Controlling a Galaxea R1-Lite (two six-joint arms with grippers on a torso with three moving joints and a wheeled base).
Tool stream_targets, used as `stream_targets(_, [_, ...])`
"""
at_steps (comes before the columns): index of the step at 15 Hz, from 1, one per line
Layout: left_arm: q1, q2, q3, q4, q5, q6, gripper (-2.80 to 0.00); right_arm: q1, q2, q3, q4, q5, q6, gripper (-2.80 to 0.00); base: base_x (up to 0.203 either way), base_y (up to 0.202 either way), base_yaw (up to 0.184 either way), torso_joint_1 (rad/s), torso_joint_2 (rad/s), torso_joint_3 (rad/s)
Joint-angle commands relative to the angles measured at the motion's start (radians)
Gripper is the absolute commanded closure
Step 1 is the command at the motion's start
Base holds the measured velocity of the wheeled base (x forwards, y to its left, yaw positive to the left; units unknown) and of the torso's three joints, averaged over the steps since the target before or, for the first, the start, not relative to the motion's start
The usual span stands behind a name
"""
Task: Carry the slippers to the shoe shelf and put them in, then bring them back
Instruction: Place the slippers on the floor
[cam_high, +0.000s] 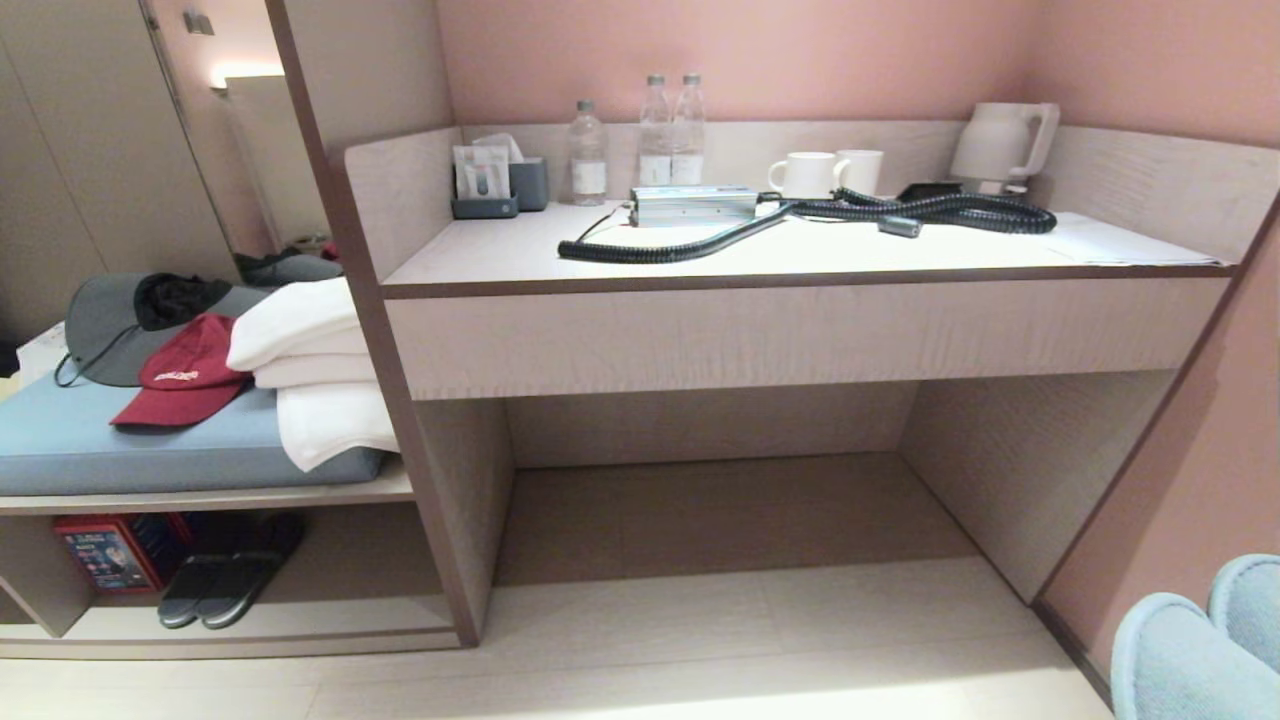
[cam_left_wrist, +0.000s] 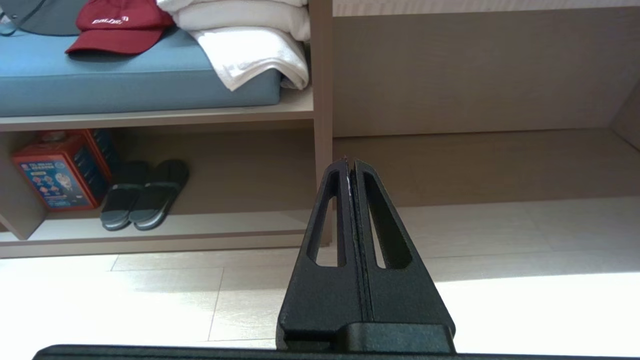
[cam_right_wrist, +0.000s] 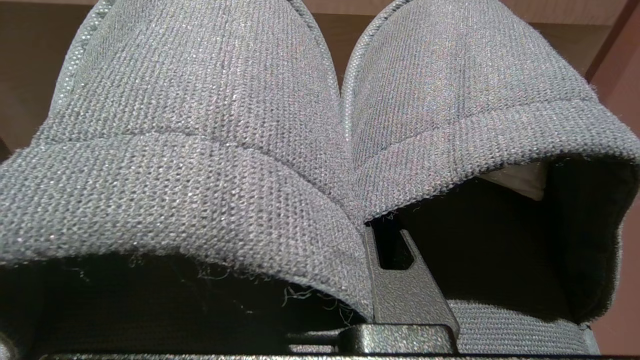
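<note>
Early stage, by look of it: slippers (cam_right_wrist: 320, 130) held up off floor at robot's right, toes toward desk recess, not yet in shoe shelf (cam_high: 330, 625) low on left. Placing and return trip left. Right gripper (cam_right_wrist: 395, 280) pinched closed on inner edges of both slippers. Left gripper (cam_left_wrist: 351, 165) closed, empty, idle above floor.

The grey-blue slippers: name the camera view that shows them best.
The right wrist view: the slippers fill it, side by side, pinched in the right gripper. The head view shows only their toes at its lower right corner; the left wrist view shows nothing.
</note>
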Motion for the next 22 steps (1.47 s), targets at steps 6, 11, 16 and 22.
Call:
stream_targets(6, [0.001,0.0,0.0,0.0,0.0,-0.002,0.0,0.0,0.0,0.0,0.0,0.0,-0.001,0.0,0.0,0.0,0.0,0.001,0.0,-0.144])
stream_targets(11, [0.001,0.0,0.0,0.0,0.0,-0.003,0.0,0.0,0.0,0.0,0.0,0.0,-0.001,0.0,0.0,0.0,0.0,0.003,0.0,-0.2])
stream_targets(16, [0.001,0.0,0.0,0.0,0.0,-0.002,0.0,0.0,0.0,0.0,0.0,0.0,-0.001,0.0,0.0,0.0,0.0,0.003,0.0,-0.197])
stream_targets(22, [0.001,0.0,0.0,0.0,0.0,-0.003,0.0,0.0,0.0,0.0,0.0,0.0,-0.001,0.0,0.0,0.0,0.0,0.004,0.0,-0.198])
